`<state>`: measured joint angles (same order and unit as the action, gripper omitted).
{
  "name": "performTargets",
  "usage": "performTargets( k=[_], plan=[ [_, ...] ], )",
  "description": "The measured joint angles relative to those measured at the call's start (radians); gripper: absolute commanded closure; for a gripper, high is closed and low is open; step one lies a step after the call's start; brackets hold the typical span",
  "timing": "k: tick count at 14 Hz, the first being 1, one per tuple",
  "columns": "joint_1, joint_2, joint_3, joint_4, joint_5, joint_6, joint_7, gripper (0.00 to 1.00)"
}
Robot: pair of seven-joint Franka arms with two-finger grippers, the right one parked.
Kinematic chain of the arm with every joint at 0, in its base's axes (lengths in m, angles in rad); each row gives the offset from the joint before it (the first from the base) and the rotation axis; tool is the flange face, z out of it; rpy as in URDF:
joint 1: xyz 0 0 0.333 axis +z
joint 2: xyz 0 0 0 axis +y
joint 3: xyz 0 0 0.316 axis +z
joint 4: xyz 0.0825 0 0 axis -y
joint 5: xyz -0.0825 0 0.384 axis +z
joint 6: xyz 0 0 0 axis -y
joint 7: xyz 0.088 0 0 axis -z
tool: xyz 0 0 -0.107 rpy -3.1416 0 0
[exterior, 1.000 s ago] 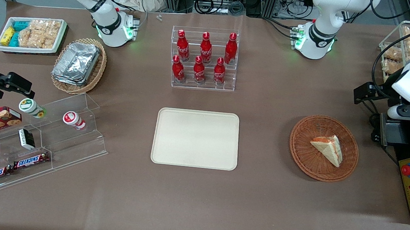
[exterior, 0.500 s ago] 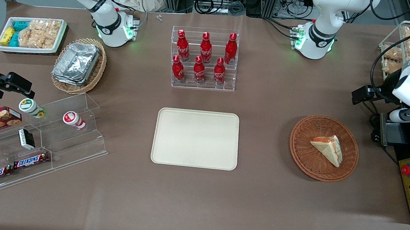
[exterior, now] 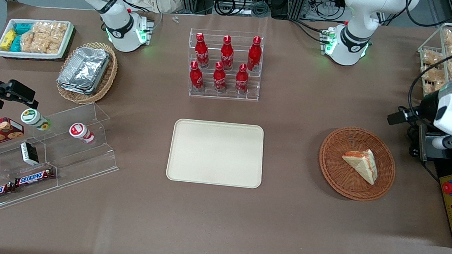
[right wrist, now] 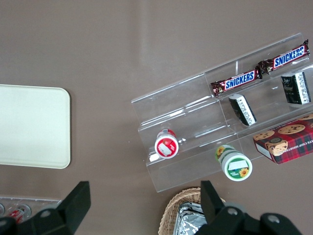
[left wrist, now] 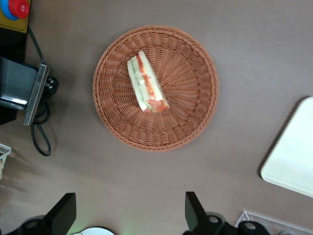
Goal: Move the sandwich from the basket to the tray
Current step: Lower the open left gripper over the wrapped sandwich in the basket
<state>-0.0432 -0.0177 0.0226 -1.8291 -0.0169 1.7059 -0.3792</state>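
The working arm has swung nearer the basket (exterior: 357, 163) at its end of the desk, its hand (left wrist: 129, 215) wide open and empty high above the table beside the basket, the sandwich (left wrist: 147, 82) lying inside, the tray (exterior: 216, 152) waiting mid-desk to receive it.

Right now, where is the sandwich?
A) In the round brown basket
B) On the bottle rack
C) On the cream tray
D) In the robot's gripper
A. The sandwich lies in the basket, seen in both the front and left wrist views. The tray holds nothing, and the gripper hangs open above the table beside the basket, touching neither.
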Motion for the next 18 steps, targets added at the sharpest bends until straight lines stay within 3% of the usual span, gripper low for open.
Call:
performTargets(
  k=[7, 18],
  plan=[
    [0.000, 0.031, 0.006, -0.193, 0.000, 0.273, -0.161, 0.00],
    [0.000, 0.231, 0.006, -0.289, 0.000, 0.606, -0.319, 0.00]
  ],
)
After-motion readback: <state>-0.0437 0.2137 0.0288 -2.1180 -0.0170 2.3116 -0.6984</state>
